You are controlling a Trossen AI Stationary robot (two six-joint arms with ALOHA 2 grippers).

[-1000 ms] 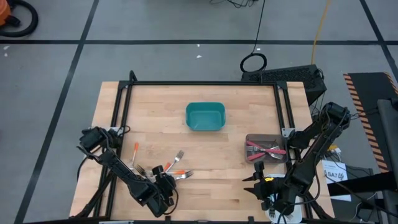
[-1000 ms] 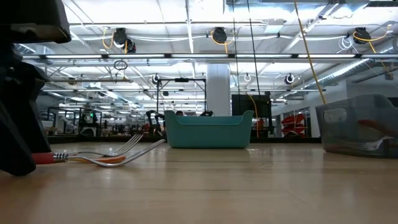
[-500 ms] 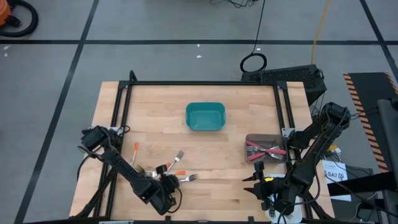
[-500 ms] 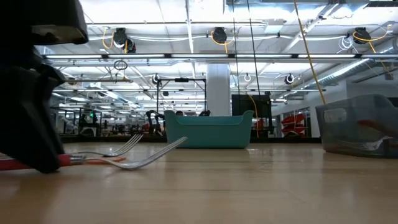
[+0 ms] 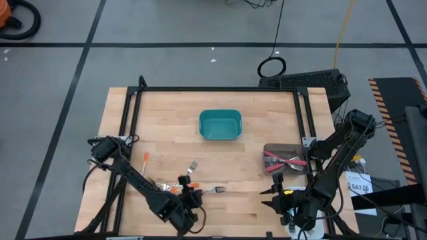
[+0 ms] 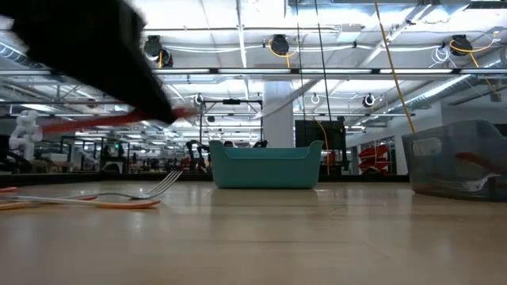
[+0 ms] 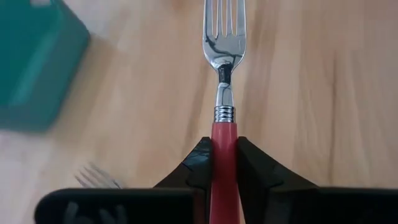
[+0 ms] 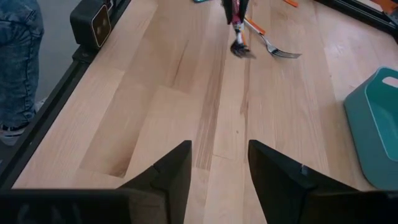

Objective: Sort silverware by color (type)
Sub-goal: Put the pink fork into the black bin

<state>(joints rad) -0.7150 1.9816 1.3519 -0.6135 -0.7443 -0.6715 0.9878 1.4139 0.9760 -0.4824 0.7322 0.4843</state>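
- The left gripper [image 5: 195, 193] is over the front of the bench [image 5: 267, 120], left of the middle; its fingers [image 7: 199, 163] are clamped on the handle of a red fork [image 7: 222, 112].
- In the left wrist view that fork sticks straight out from between the fingers, tines forward, above the wood.
- In the low view it shows as a red streak [image 6: 119, 120] raised off the bench, under the dark blur of the left arm.
- An orange fork [image 5: 145, 160] lies alone on the bench to the left, apart from the rest.
- A small heap of forks [image 5: 175, 187] lies just beside the left gripper; orange handles show in it, and one fork [image 5: 192, 166] lies a little behind it.
- In the low view two of them [image 6: 95, 201] lie flat at the left, tines curling up.
- A teal bin [image 5: 219, 125] stands near the middle of the bench, behind the forks; what is inside it cannot be told.
- A clear grey bin [image 5: 285, 159] stands at the right side and holds red forks [image 5: 283, 160].
- The right gripper [image 5: 275, 193] hangs over the front right of the bench, in front of the grey bin; its fingers [image 8: 168, 174] stand apart and hold nothing.
- In the right wrist view a person's leg in jeans [image 8: 18, 56] shows beyond the bench edge.
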